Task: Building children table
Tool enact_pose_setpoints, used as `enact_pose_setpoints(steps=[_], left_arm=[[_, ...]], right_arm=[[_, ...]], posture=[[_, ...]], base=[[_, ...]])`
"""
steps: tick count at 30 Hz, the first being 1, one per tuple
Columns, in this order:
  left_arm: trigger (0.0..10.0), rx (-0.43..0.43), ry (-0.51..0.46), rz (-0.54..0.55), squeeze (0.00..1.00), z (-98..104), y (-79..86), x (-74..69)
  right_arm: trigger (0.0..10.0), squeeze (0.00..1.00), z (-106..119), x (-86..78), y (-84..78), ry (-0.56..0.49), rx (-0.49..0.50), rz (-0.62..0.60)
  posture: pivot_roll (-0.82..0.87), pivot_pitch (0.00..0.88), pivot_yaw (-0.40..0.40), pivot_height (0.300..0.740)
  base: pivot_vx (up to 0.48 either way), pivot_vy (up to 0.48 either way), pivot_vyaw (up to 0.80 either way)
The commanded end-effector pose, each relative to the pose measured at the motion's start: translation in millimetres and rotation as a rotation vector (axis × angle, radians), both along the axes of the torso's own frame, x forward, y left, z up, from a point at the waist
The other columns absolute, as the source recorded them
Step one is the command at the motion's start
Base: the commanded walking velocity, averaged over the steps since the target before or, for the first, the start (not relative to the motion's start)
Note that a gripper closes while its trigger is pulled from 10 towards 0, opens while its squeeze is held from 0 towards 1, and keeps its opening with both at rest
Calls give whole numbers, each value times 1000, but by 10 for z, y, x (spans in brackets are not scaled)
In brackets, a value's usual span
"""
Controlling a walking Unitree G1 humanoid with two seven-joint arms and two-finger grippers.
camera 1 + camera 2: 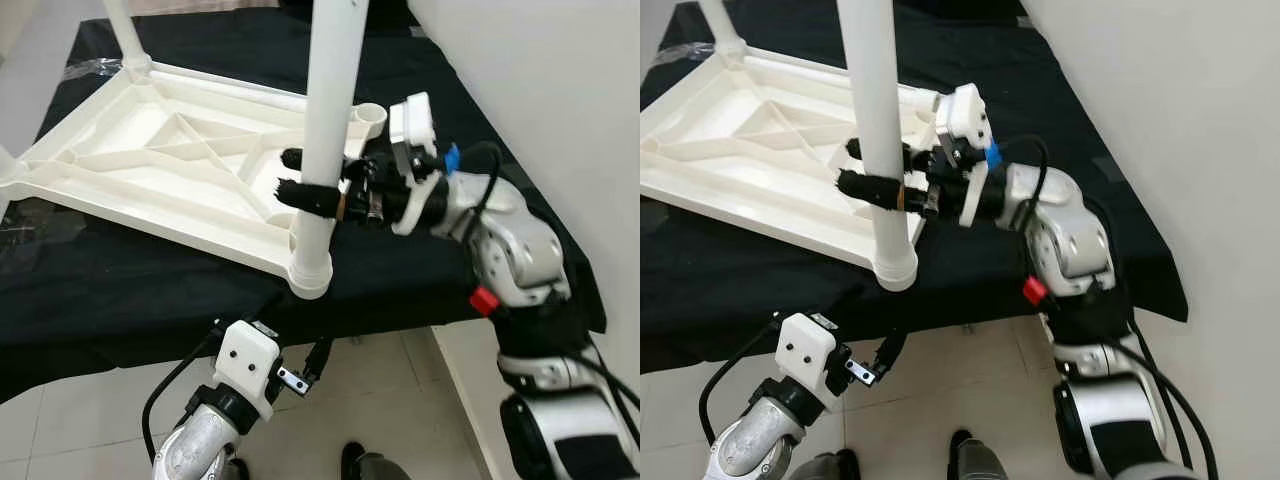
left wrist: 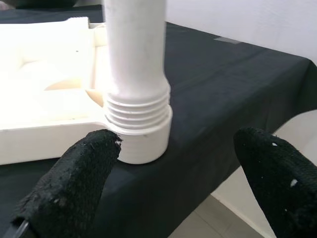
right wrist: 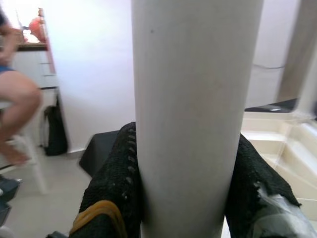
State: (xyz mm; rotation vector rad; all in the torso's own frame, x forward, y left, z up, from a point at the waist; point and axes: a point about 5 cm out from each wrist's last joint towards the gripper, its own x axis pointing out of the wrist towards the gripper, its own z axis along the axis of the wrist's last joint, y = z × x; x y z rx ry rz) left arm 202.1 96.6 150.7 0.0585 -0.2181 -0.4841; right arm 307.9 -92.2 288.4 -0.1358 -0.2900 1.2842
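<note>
White leg (image 1: pixel 328 120) between right gripper (image 1: pixel 300 175) jaws

Head stereo pair: you are looking forward and down from above, at middling range, onto the upturned tabletop (image 1: pixel 170 170) on the black cloth (image 1: pixel 420 270).

Left wrist camera: you are looking slightly downward from just above the cloth, close to the leg socket (image 2: pixel 141 136).

Right wrist camera: you are looking level, pressed against the upright leg (image 3: pixel 195 119).

All four are sharing that leg.
</note>
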Motion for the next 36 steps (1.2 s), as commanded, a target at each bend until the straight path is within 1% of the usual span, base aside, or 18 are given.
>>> enact_pose_setpoints(steps=[1,2,3,4,5,10,16,17,20,21,23,26,30,31,32,33,35,36], left_arm=[[10000,3,15,-8,0,-23,-8,-31],[10000,3,15,-8,0,-23,-8,-31],[10000,3,15,-8,0,-21,-3,-34],[10000,3,14,-7,0,-15,6,-35],[10000,4,14,-6,0,-9,14,-33],[10000,6,12,-7,0,-2,22,-17],[10000,9,10,-5,0,-13,16,-16],[10000,8,10,-3,0,-19,12,-14],[10000,8,10,-2,0,-24,10,-12],[10000,7,10,0,0,-28,6,-6],[10000,7,10,1,0,-31,4,-2],[10000,7,6,13,0,-32,12,13],[10000,3,-16,51,0,-9,37,8],[10000,19,-32,88,0,5,61,-1],[10000,19,-32,88,0,5,61,-1],[10000,32,-46,117,0,18,78,-11],[10000,47,-59,150,0,30,97,-21],[10000,67,-79,217,0,53,142,-48]], right_arm=[[0,0,-460,3,103,174,-112,-180],[0,0,-460,3,103,174,-112,-180],[0,0,-520,3,136,192,-110,-257],[0,0,-751,-6,107,255,-126,-565],[0,0,-942,-102,128,303,-152,-702],[0,0,-1122,-274,221,338,-161,-788],[0,0,-1021,-204,313,343,-132,-758],[10000,0,-968,-160,310,327,-111,-735],[10000,0,-925,-139,311,317,-94,-724],[10000,1000,-858,-95,314,311,-60,-681],[10000,1000,-810,-78,320,308,-37,-664],[10000,1000,-630,19,293,235,3,-578],[10000,1000,-447,187,126,153,-3,-564],[10000,55,-383,297,16,131,-7,-590],[10000,55,-383,297,16,131,-7,-590],[10000,0,-328,374,-67,119,-4,-605],[10000,0,-269,434,-136,104,5,-612],[10000,0,-156,448,-172,98,40,-510]], posture=[[-5,296,-56,740],[-5,296,-56,740],[-5,296,-56,740],[-14,308,-48,740],[-12,311,-42,740],[-12,324,-38,740],[-12,302,-43,740],[-17,286,-47,740],[-17,286,-47,740],[-14,278,-49,740],[-13,276,-48,740],[-13,268,-49,740],[-10,261,-53,740],[-12,251,-52,740],[-12,251,-52,740],[-12,248,-51,740],[-11,249,-51,740],[-7,248,-56,740]], base=[[0,0,0],[0,0,0],[0,0,0],[0,0,0],[0,0,0],[0,0,0],[0,0,0],[0,0,0],[0,0,0],[0,0,0],[0,0,0],[0,0,0],[0,0,0],[0,0,0],[0,0,0],[0,0,0],[0,0,0],[0,0,0]])
